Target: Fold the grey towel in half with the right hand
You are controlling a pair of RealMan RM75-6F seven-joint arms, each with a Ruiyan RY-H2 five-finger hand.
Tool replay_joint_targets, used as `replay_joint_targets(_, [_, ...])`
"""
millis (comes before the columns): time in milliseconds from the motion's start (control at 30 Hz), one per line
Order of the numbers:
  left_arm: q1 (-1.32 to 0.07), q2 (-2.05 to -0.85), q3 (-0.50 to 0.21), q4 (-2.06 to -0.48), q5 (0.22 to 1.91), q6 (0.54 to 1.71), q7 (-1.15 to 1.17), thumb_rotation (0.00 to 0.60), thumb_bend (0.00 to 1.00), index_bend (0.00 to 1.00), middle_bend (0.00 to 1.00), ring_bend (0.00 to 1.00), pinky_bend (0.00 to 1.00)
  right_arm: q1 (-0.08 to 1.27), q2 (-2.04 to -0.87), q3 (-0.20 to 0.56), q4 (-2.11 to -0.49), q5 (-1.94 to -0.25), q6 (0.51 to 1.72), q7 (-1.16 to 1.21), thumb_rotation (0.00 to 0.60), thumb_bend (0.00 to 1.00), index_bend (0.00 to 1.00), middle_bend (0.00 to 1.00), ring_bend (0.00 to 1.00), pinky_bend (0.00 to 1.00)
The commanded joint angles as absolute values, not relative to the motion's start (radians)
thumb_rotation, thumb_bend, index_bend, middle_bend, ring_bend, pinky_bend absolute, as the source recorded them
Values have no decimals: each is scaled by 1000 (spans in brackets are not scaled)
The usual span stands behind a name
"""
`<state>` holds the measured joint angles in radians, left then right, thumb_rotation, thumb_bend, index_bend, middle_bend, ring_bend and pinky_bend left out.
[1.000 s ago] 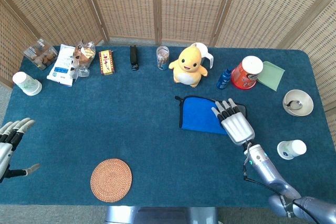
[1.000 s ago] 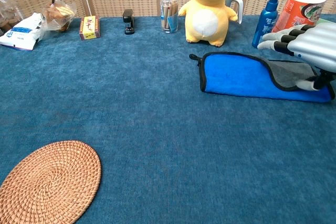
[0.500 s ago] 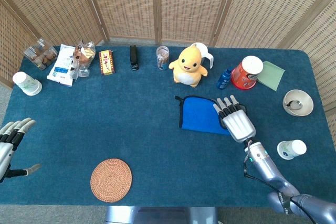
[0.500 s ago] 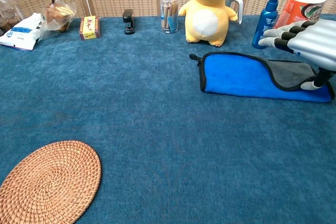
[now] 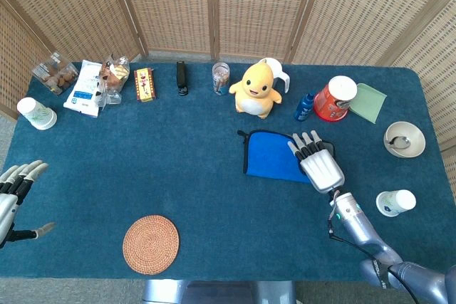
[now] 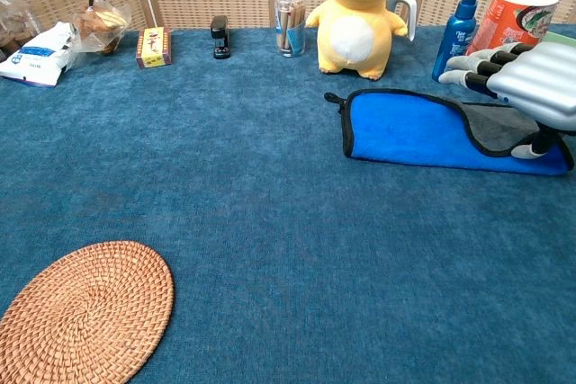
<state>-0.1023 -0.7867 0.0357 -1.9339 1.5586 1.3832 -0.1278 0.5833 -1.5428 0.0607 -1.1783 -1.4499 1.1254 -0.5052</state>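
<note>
I am looking at the grey towel, which is lying flat on the bench, right under and just to the left of my right robot hand. The towel is showing mostly blue, with a grey patch peeking out at the end near the robot hand. Its long side is running left to right, so the far end is stretching away to the left of the robot hand, toward the black loop at its corner. My right robot hand is hovering over the right end of the towel, with its fingers stretched out flat and pointing away from me. The thumb is reaching down to the grey edge, and it may be touching it, but I cannot tell if it is really pinching the cloth or just resting there. My left robot hand is waiting far off at the left edge of the bench, fingers spread and holding nothing, so the right one is much nearer. I am thinking the next move is taking this right end and carrying it leftward over the blue part.
</note>
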Motion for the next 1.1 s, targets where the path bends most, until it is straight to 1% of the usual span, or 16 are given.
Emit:
replay_joint_targets(33, [-103, -787, 36, -1934, 1559, 1383, -128, 600, 0, 0, 0, 0, 0, 581, -1551, 63, -1170, -1454, 1131, -484, 600, 0, 38, 0, 0, 176])
replay_joint_targets(133, [-103, -787, 36, -1934, 1559, 1382, -128, 600, 0, 0, 0, 0, 0, 580, -1560, 66, -1149, -1457, 1137, -466, 600, 8, 133, 0, 0, 188])
replay_joint_targets(200, [-102, -787, 36, -1935, 1560, 1383, -127, 600, 0, 0, 0, 0, 0, 578, -1567, 67, -1136, -1457, 1139, -458, 600, 25, 178, 0, 0, 198])
replay_joint_targets(300, [-102, -787, 37, -1934, 1559, 1383, -128, 600, 0, 0, 0, 0, 0, 576, -1576, 70, -1119, -1456, 1141, -446, 600, 84, 256, 0, 0, 207])
replay_joint_targets(367, [-103, -787, 37, -1935, 1559, 1382, -126, 600, 0, 0, 0, 0, 0, 574, -1581, 71, -1108, -1455, 1141, -440, 600, 122, 283, 0, 0, 212])
replay_joint_targets(500, [-103, -787, 37, -1936, 1559, 1381, -124, 600, 0, 0, 0, 0, 0, 572, -1587, 73, -1095, -1453, 1140, -431, 600, 147, 354, 0, 0, 213])
replay_joint_targets(633, [-103, -788, 37, -1936, 1559, 1381, -123, 600, 0, 0, 0, 0, 0, 570, -1594, 76, -1087, -1450, 1140, -423, 600, 208, 420, 0, 0, 216])
replay_joint_targets(800, [-104, -788, 38, -1936, 1559, 1379, -122, 600, 0, 0, 0, 0, 0, 567, -1601, 79, -1078, -1447, 1141, -414, 600, 285, 472, 0, 0, 225])
replay_joint_targets(900, [-104, -788, 38, -1937, 1559, 1379, -121, 600, 0, 0, 0, 0, 0, 565, -1605, 81, -1072, -1445, 1141, -411, 600, 329, 487, 0, 0, 226])
replay_joint_targets(1100, [-104, -788, 38, -1937, 1559, 1379, -124, 600, 0, 0, 0, 0, 0, 563, -1618, 94, -1046, -1429, 1141, -407, 600, 376, 502, 0, 0, 238])
